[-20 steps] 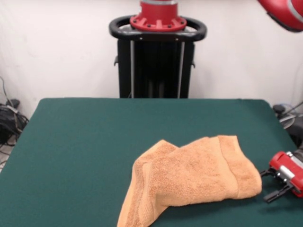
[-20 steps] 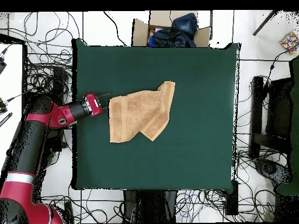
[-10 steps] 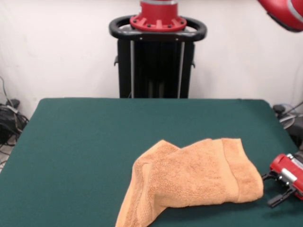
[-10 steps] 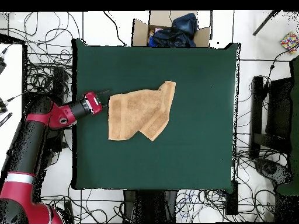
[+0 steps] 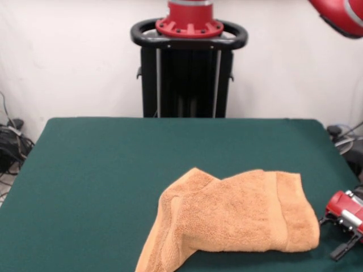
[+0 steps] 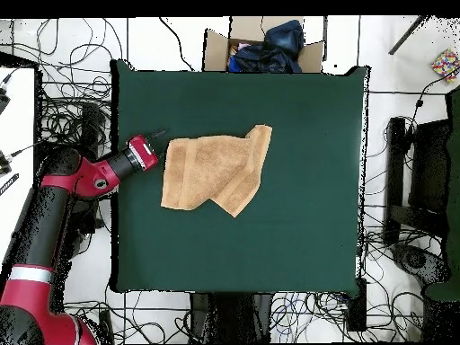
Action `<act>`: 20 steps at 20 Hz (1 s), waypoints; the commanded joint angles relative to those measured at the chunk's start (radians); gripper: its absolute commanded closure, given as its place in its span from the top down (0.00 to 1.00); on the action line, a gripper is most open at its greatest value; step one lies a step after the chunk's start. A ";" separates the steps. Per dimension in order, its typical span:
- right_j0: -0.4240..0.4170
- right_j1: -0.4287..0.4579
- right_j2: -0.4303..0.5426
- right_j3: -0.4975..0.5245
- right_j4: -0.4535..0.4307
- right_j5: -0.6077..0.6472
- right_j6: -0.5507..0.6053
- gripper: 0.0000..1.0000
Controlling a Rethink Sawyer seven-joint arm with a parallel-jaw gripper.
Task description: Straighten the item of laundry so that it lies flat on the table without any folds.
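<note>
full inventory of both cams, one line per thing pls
orange-tan terry cloth towel: 1, orange-tan, on the table, partly folded over itself, toward the arm's side.
dark green felt-topped table: 1, dark green, fills the middle of both views.
cardboard box of dark clothes: 1, brown box, off the table's top edge in the overhead view.
cables: many, black, on the white floor around the table.
black pedestal: 1, black, behind the table.
red and black arm: 1, at the table's edge.
tool: 1, red body with black fingers, open, beside the towel's banded edge.
</note>
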 commanded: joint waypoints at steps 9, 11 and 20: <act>-0.055 0.125 0.256 -0.042 0.016 -0.094 -0.091 1.00; -0.055 0.131 0.242 -0.053 -0.003 -0.082 -0.063 0.00; -0.055 0.126 0.259 -0.062 -0.030 -0.073 -0.067 0.00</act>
